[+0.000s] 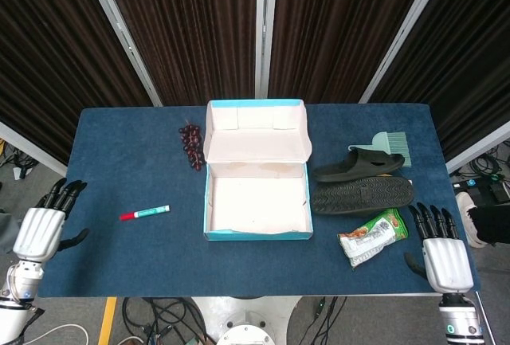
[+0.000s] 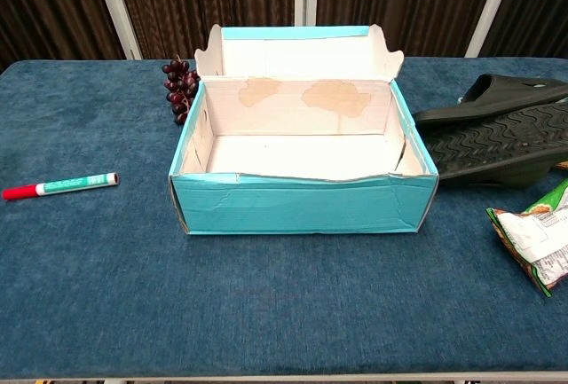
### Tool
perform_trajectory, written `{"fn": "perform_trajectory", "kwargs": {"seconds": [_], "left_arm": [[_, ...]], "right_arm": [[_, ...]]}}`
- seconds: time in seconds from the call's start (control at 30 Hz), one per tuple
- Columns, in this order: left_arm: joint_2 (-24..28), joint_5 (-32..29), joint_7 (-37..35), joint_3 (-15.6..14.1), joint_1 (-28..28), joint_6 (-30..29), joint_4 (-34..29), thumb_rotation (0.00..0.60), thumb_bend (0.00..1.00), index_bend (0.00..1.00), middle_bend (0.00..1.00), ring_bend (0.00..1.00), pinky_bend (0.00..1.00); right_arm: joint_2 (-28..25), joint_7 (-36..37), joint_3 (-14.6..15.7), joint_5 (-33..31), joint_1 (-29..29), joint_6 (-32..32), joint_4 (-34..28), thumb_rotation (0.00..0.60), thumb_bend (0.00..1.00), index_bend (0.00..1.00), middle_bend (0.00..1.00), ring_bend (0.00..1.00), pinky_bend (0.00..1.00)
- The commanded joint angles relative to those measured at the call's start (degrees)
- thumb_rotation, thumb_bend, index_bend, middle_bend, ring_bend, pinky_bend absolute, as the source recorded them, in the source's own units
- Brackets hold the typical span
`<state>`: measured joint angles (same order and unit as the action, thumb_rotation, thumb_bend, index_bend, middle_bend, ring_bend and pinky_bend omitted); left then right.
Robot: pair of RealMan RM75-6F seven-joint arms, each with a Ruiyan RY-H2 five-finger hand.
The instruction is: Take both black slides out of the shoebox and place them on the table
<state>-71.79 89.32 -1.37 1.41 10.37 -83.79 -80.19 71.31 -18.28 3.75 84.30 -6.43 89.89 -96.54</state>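
The turquoise shoebox [image 1: 215,209] [image 2: 302,207] stands open at the table's middle, its white inside bare. Both black slides lie on the blue cloth just right of it: one upright [image 1: 357,165] [image 2: 510,94], the other sole-up [image 1: 362,195] [image 2: 501,143] in front of it. My right hand [image 1: 443,256] hovers at the table's front right corner, fingers apart, holding nothing, well clear of the slides. At the front left edge my left hand [image 1: 40,225] is likewise empty with its fingers spread. Neither hand shows in the chest view.
A snack packet [image 1: 368,237] [image 2: 537,242] lies in front of the slides. A pale green brush [image 1: 390,145] sits behind them. Dark grapes [image 1: 191,144] [image 2: 180,87] lie left of the box lid. A red-capped marker [image 1: 144,213] [image 2: 60,185] rests on the left cloth.
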Motion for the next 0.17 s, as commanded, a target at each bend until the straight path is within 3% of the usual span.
{"fn": "perform_trajectory", "kwargs": {"seconds": [0.03, 0.17], "left_arm": [[-0.1, 0.0, -0.2, -0.2, -0.2, 0.0, 0.2, 0.600, 0.19, 0.09, 0.11, 0.03, 0.28], [-0.4, -0.1, -0.5, -0.4, -0.4, 0.0, 0.7, 0.600, 0.19, 0.09, 0.11, 0.03, 0.29]], "right_arm": [[0.9, 0.9, -0.6, 1.1, 0.0, -0.2, 1.4, 0.600, 0.14, 0.00, 0.03, 0.00, 0.00], [1.4, 1.3, -1.2, 1.8, 0.1, -0.5, 2.1, 0.600, 0.14, 0.00, 0.03, 0.00, 0.00]]}}
